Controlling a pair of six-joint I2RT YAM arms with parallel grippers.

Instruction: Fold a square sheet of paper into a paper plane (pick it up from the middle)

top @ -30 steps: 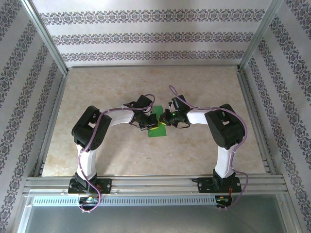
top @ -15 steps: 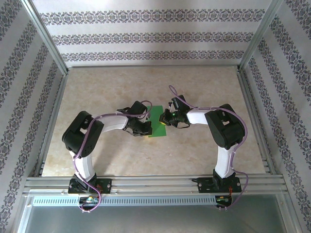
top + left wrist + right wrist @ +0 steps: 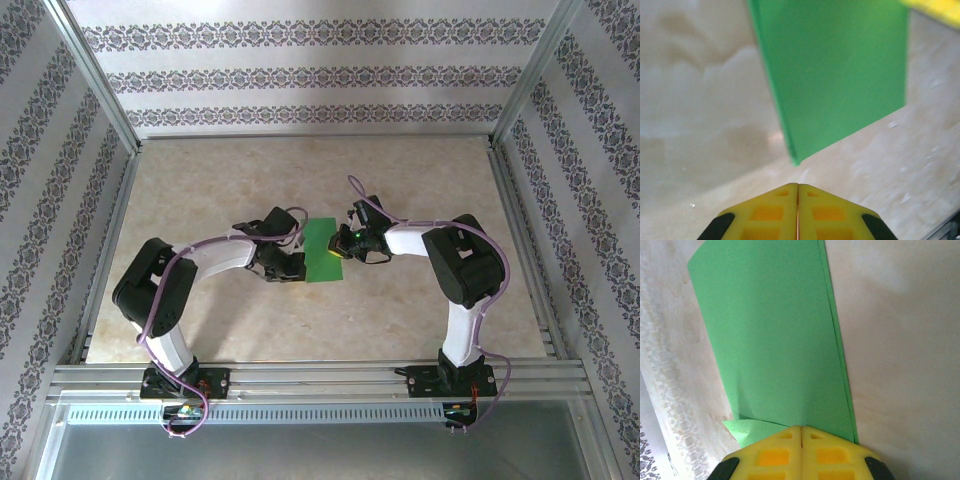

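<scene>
A bright green sheet of paper [image 3: 320, 252], thin and matte and folded over on itself into a plain rectangle, is resting at the middle of the mottled beige, stone-look counter [image 3: 220, 180], between the two arms. The right gripper [image 3: 341, 246] is reaching in from the right and pinching the sheet's right edge. The left gripper [image 3: 293, 263] is sitting just beside the sheet's near-left corner, apart from it. The right wrist camera is adding detail the overhead view is not giving. There, the yellow waffle-patterned fingers [image 3: 770, 457] are pressing together on the paper [image 3: 775, 340], two stacked layers are showing along one long edge, and a small triangular flap [image 3: 747, 429] is poking out beside the fingers. The left wrist camera is showing its own gripper [image 3: 798, 192] with the yellow fingers meeting in a hairline seam and nothing between them. A strip of bare counter is separating them from the sheet's sharp corner [image 3: 796, 161], and a sliver of the other gripper's yellow finger [image 3: 935, 9] is showing at the sheet's far side.
</scene>
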